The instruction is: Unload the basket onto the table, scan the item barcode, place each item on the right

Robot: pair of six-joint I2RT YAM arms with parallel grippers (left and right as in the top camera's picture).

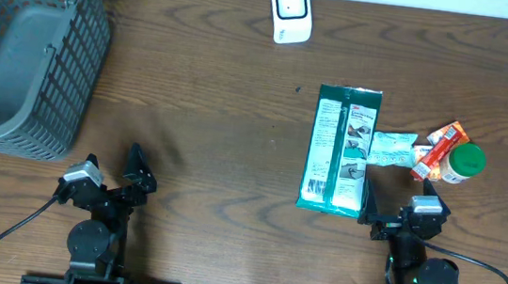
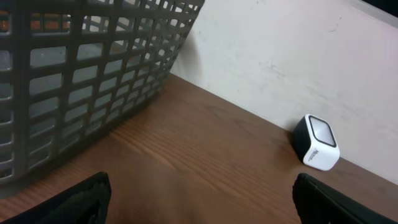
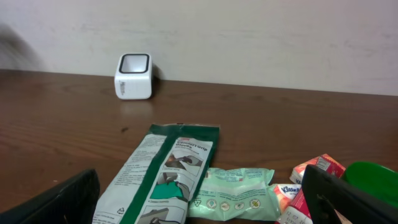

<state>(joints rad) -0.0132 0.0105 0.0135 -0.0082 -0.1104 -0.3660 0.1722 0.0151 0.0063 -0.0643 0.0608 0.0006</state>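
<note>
Overhead: the scanner (image 1: pixel 290 12) stands at the far edge of the table (image 1: pixel 210 109), and the grey basket (image 1: pixel 18 51) sits at far left. The green packet (image 1: pixel 339 151) lies flat right of centre, with a tissue pack (image 1: pixel 393 148), a red box (image 1: pixel 441 150) and a green-capped bottle (image 1: pixel 466 162) just beside it. The left gripper (image 1: pixel 114 167) rests near the basket and the right gripper (image 1: pixel 399 200) at the packet's near right corner, both with jaws wide and empty

Left wrist: basket wall on the left, scanner on the right, fingers (image 2: pixel 81 199) spread with nothing between them

Right wrist: the packet lies ahead between the wide fingers (image 3: pixel 56 202), untouched, with the scanner well beyond it
</note>
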